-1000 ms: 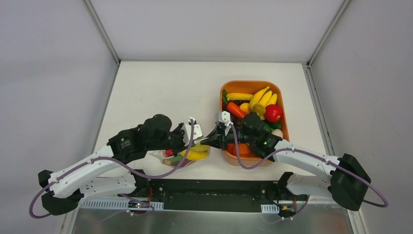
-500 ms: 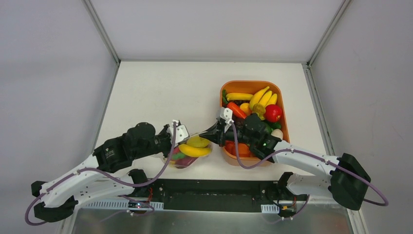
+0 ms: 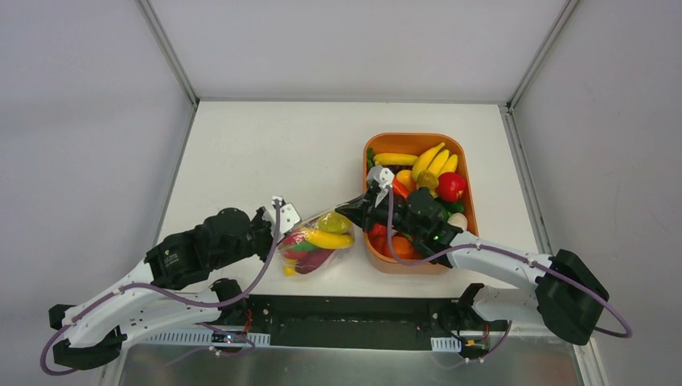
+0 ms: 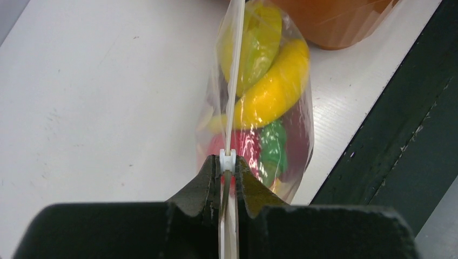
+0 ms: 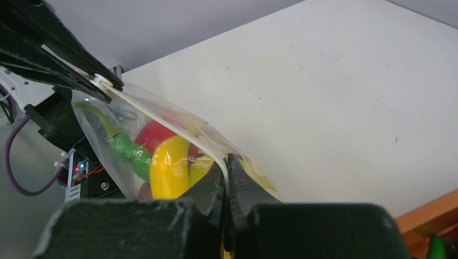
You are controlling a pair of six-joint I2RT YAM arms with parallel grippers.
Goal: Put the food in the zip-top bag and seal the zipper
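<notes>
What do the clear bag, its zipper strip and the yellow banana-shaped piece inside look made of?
Clear zip-top bag: thin soft plastic film, glossy; it creases and glares. Whitish zipper strip: probably stiffer plastic, matte. Yellow banana-shaped piece: likely hard moulded plastic, shiny highlights.

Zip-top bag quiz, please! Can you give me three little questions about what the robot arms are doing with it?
1. True or false: the zip-top bag is empty.
2. What is the left end effector pinching? A) the zipper B) a carrot C) nothing at all
3. Fill in the gap: the curved fruit inside the bag is coloured ____.

Key: 1 false; 2 A; 3 yellow.
</notes>
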